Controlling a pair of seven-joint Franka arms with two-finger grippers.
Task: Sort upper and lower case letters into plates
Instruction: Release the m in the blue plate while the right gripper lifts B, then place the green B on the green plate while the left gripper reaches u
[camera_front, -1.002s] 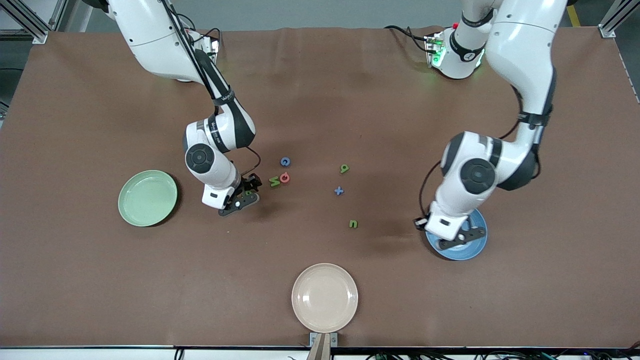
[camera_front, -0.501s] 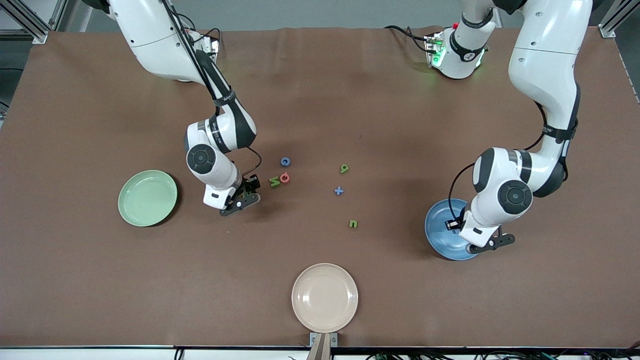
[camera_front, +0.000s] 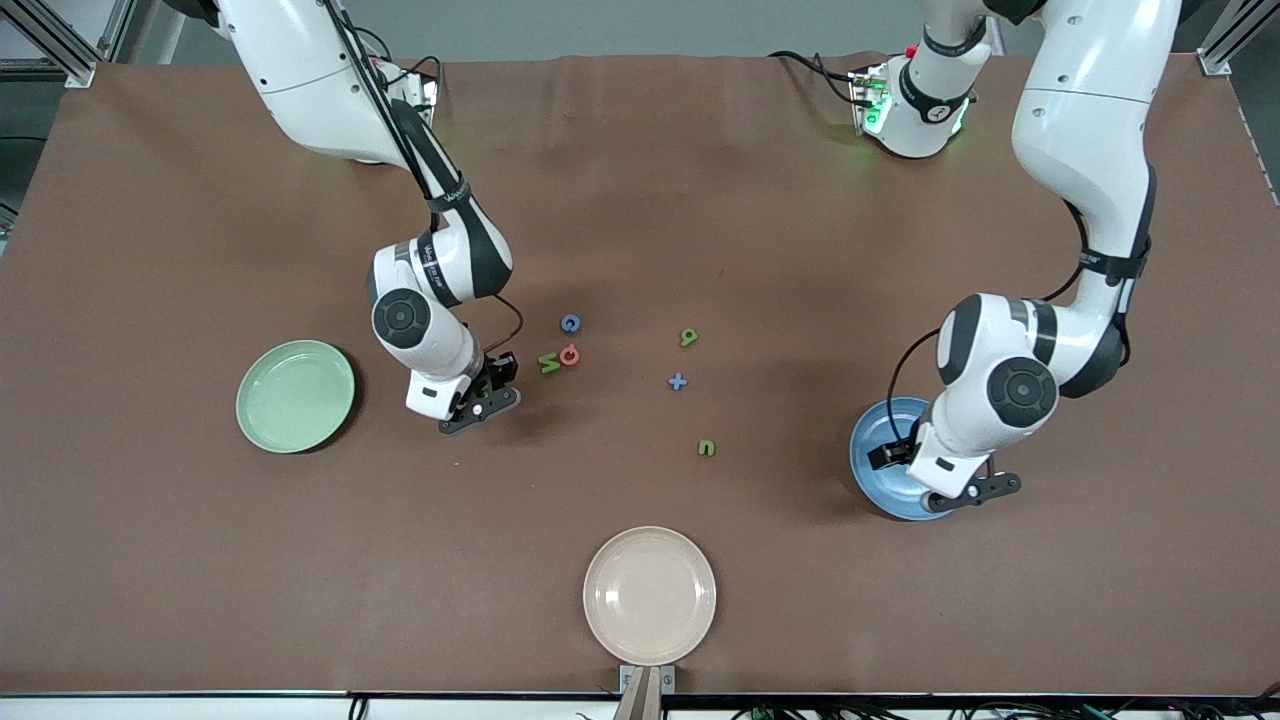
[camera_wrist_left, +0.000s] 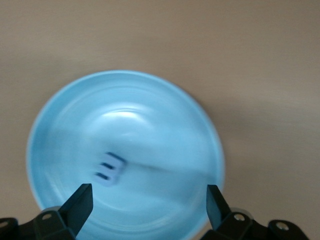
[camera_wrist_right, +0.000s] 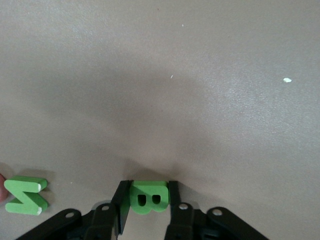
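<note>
**Left arm has shifted off the blue plate's centre; right end effector has pinched a green letter**

Since a second ago my left end effector (camera_wrist_left: 147, 202) has slid toward the blue plate's (camera_front: 872, 450) rim and spread its fingers; a blue letter (camera_wrist_left: 109, 169) now lies in that plate.

Taking the green plate (camera_front: 295, 395) as landmark, going across the front view: the right end effector (camera_wrist_right: 146, 200) is low over the surface beside it, toward the left arm's end, fingers pressed onto a green B (camera_wrist_right: 147, 197). Farther that way lie a green letter (camera_front: 548, 363) touching a red one (camera_front: 570, 354), a blue one (camera_front: 570, 323), a green one (camera_front: 689, 337), a blue cross shape (camera_front: 678, 381) and a green one (camera_front: 706, 448). The beige plate (camera_front: 650, 595) sits nearer the camera.
</note>
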